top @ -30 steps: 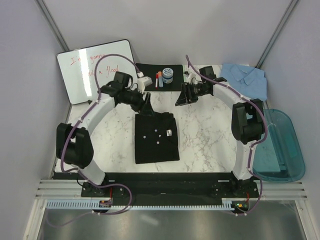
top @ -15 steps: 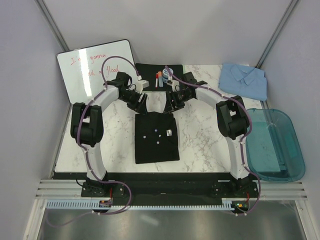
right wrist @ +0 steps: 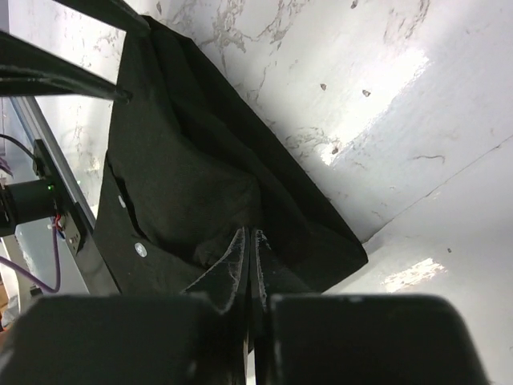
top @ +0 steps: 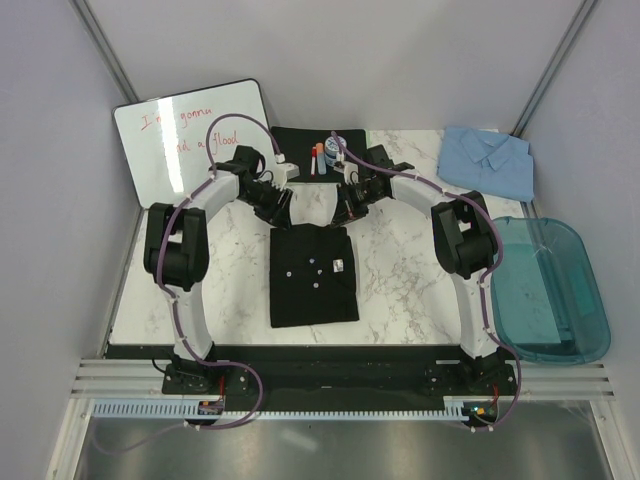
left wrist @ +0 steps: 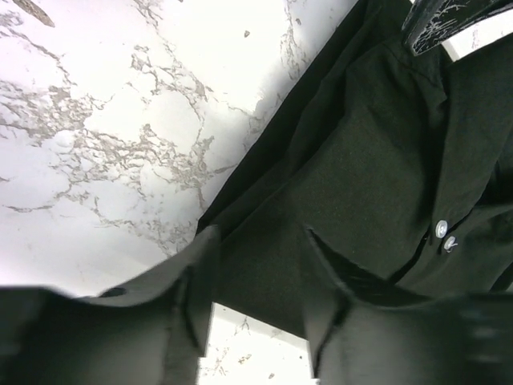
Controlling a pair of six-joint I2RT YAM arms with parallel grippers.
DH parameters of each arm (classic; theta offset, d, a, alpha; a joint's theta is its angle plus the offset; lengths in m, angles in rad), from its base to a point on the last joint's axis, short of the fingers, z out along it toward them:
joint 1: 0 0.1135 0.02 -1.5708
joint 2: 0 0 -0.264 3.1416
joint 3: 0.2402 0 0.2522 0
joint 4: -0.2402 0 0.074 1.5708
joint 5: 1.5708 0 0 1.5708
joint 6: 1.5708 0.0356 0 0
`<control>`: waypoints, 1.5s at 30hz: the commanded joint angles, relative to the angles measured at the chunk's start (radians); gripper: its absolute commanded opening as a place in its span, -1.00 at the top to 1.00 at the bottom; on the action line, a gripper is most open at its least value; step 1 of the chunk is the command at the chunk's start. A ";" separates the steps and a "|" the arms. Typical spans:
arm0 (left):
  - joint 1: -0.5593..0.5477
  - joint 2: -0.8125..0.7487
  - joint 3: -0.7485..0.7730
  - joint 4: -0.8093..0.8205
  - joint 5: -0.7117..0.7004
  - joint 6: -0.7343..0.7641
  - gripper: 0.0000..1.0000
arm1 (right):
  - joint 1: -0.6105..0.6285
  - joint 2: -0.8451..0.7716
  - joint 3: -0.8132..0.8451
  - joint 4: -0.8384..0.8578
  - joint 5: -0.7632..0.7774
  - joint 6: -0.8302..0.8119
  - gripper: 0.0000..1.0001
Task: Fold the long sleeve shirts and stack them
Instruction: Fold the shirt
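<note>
At far edge of black shirt (top: 313,280): arms (top: 215,190) angled inward; left tool (left wrist: 258,265) open astride fabric, right tool (right wrist: 248,245) pinching it.

Setting: robotics lab test cell, not a home or a shop.

Evidence:
- Two jointed arms, left arm (top: 180,250) and right arm (top: 462,240), based on a frame of aluminium rails (top: 110,378) at the near edge of a marble-patterned surface (top: 400,290).
- Purple cables (top: 233,114) run exposed along both arms.
- Plain pale walls (top: 330,60) with metal corner posts (top: 100,40) box the surface in.
- Whiteboard (top: 180,140) with red handwriting sits at the far left.
- Teal plastic bin (top: 550,290) at the right edge.
- Black shirt (top: 313,275) lies flat between the arms.
</note>
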 commanded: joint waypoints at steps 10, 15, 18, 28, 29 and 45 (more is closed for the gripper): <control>0.067 -0.004 -0.042 0.004 -0.003 0.072 0.97 | -0.008 -0.027 0.014 -0.026 0.125 -0.093 1.00; 0.072 -0.028 -0.035 0.010 0.087 0.088 0.18 | -0.008 -0.024 0.003 -0.032 0.142 -0.096 1.00; 0.069 -0.027 -0.015 0.007 0.124 0.103 -0.12 | -0.008 -0.017 -0.004 -0.032 0.154 -0.122 1.00; 0.041 0.059 0.053 0.010 0.079 0.126 -0.27 | -0.005 0.042 0.028 -0.030 0.192 -0.145 1.00; 0.041 0.067 0.051 0.010 0.072 0.127 -0.26 | -0.003 0.050 0.043 -0.030 0.202 -0.148 1.00; 0.010 -0.227 -0.473 -0.053 0.045 0.103 0.76 | 0.162 0.171 0.362 0.002 0.378 -0.196 0.95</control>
